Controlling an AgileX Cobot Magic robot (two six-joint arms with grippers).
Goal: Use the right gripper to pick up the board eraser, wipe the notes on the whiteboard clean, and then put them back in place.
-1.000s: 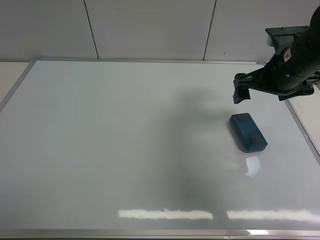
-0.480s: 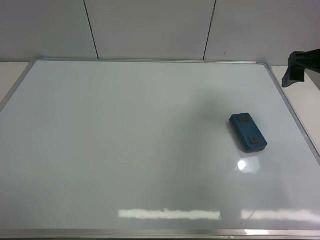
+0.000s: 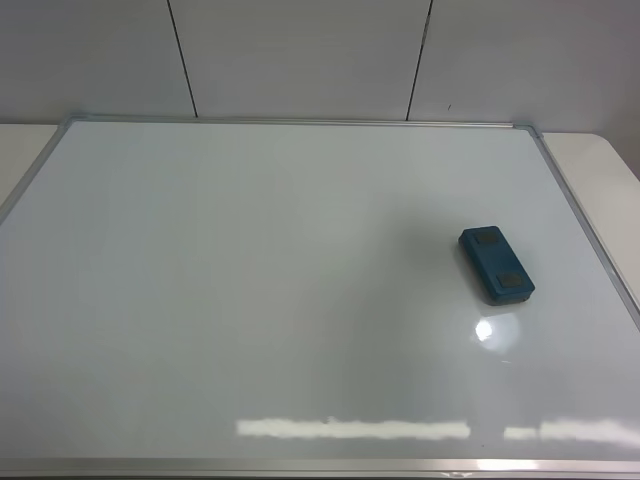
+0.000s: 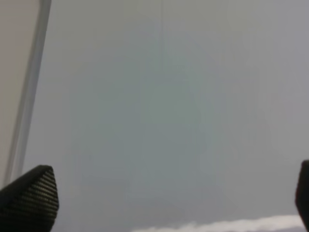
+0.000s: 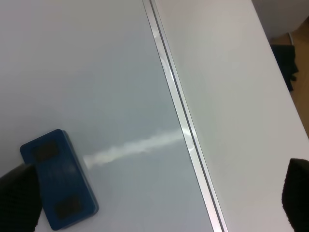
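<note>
The teal-blue board eraser (image 3: pixel 496 264) lies flat on the right part of the whiteboard (image 3: pixel 250 280), free of any gripper. No red notes show on the board. Neither arm shows in the exterior high view. In the right wrist view, my right gripper (image 5: pixel 158 198) is open and empty, its fingertips (image 5: pixel 19 198) apart at the picture's edges; the eraser (image 5: pixel 60 179) lies on the board beside one fingertip. In the left wrist view, my left gripper (image 4: pixel 166 203) is open and empty over bare whiteboard (image 4: pixel 169 96).
The board's silver frame (image 3: pixel 585 230) runs close to the right of the eraser and shows in the right wrist view (image 5: pixel 178 111). Beyond it is a pale tabletop (image 5: pixel 231 96). A white panelled wall (image 3: pixel 300 60) stands behind the board.
The right arm, which was above and right of the eraser, has drawn back to the right and left the exterior high view. The eraser has not moved.
</note>
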